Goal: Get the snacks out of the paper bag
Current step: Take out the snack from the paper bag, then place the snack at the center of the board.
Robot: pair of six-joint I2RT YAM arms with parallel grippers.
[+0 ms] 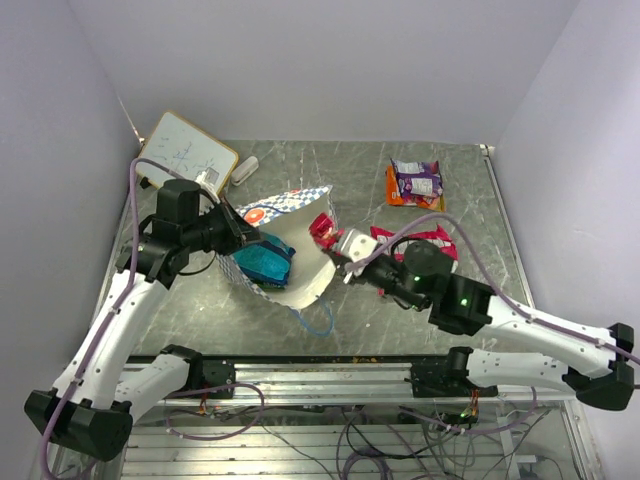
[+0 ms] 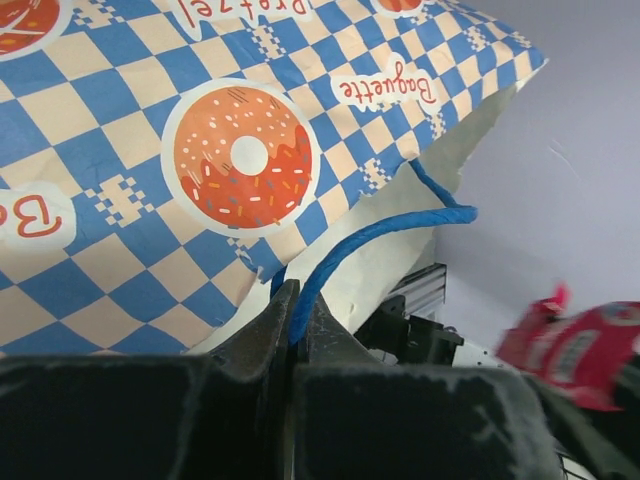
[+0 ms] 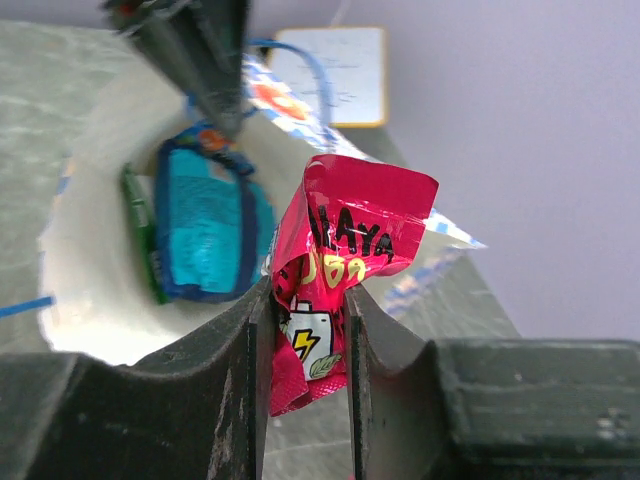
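As paper bag [image 1: 305,268] gapes, red snack [image 3: 352,245] crumpled

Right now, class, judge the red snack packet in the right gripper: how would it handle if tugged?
The red snack packet looks thin and floppy: it is creased and bunched where the right gripper pinches it. Probably light, since its top stands up without drooping. Its glossy film may be slippery, so a weak grip could lose it.
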